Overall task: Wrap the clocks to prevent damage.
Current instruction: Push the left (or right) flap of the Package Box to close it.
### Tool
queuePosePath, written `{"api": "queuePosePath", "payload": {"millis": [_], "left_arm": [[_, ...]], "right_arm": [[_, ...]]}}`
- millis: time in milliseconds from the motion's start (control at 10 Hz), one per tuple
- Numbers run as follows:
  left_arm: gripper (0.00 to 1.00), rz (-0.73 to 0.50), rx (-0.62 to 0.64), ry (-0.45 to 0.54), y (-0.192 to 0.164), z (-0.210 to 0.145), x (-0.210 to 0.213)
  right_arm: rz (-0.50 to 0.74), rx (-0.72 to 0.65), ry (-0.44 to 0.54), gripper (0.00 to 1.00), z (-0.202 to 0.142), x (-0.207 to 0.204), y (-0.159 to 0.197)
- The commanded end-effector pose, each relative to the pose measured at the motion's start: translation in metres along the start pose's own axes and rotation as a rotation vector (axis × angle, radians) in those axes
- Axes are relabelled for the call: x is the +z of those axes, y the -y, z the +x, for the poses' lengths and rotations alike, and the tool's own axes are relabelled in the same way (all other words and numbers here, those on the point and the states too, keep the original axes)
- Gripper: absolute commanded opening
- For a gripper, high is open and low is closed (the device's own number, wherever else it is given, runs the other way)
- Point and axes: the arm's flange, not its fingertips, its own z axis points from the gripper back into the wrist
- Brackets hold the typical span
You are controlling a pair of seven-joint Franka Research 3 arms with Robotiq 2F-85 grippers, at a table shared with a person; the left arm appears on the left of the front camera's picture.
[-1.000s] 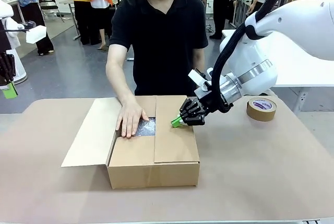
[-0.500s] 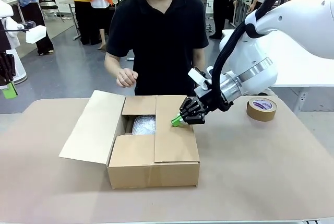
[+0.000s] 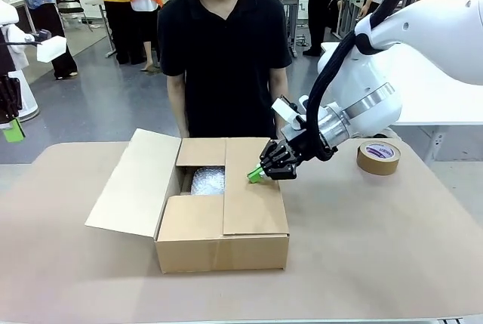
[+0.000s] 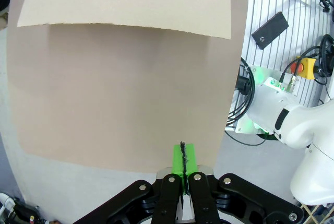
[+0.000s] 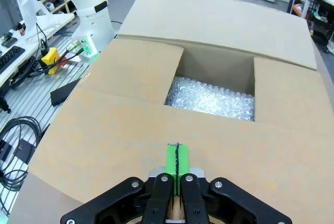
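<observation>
A cardboard box stands mid-table with its left flap raised outward. Through the gap in its top shows a bubble-wrap bundle; the clocks themselves are hidden. My right gripper is shut, its green tips resting on the folded-down right flap. In the right wrist view the shut right gripper lies on the box, with the bubble wrap just beyond it. My left gripper hangs at the far left, off the table. In the left wrist view this left gripper is shut on nothing above the brown tabletop.
A roll of brown tape lies at the right of the table. A person in a black shirt stands right behind the box, arms lowered. Bare tabletop lies in front of and to the right of the box.
The person's hand lifted off the near-left flap and drew back to their side. The left flap sprang up, uncovering more bubble wrap. Neither gripper moved.
</observation>
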Motion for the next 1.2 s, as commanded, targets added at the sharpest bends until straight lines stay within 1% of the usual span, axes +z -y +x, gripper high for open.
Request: {"api": "queuePosePath", "payload": {"millis": [0,300,400,500,600,700,800,900,1000,1100], "left_arm": [[0.01,-0.002,0.012,-0.012,0.0,0.0,0.003],[0.01,0.0,0.0,0.0,0.0,0.0,0.0],[0.01,0.007,-0.235,0.24,-0.013,-0.013,-0.009],[0.01,0.012,-0.364,0.533,-0.011,-0.035,-0.021],[0.01,0.023,-0.427,0.725,-0.028,-0.05,-0.019],[0.01,0.005,-0.515,0.897,-0.043,-0.062,-0.018],[0.01,0.028,-0.536,1.033,-0.033,-0.083,-0.046],[0.01,0.034,-0.484,1.099,-0.042,-0.084,-0.055],[0.01,-0.015,-0.399,1.134,-0.061,-0.08,-0.059],[0.01,0.0,-0.351,1.096,-0.053,-0.082,-0.069]], "right_arm": [[-0.005,-0.012,0.004,0.01,-0.004,-0.002,0.0],[-0.005,-0.012,0.004,0.01,-0.004,-0.002,0.0],[-0.005,-0.012,0.004,0.01,-0.004,-0.002,0.0],[-0.005,-0.012,0.004,0.01,-0.004,-0.002,0.0],[-0.005,-0.012,0.004,0.01,-0.004,-0.002,0.0],[-0.005,-0.012,0.004,0.01,-0.004,-0.002,0.0],[-0.005,-0.012,0.004,0.01,-0.004,-0.002,0.0],[-0.005,-0.012,0.004,0.01,-0.004,-0.002,0.0],[-0.005,-0.012,0.004,0.01,-0.004,-0.002,0.0],[-0.005,-0.012,0.004,0.01,-0.004,-0.002,0.0]]}}
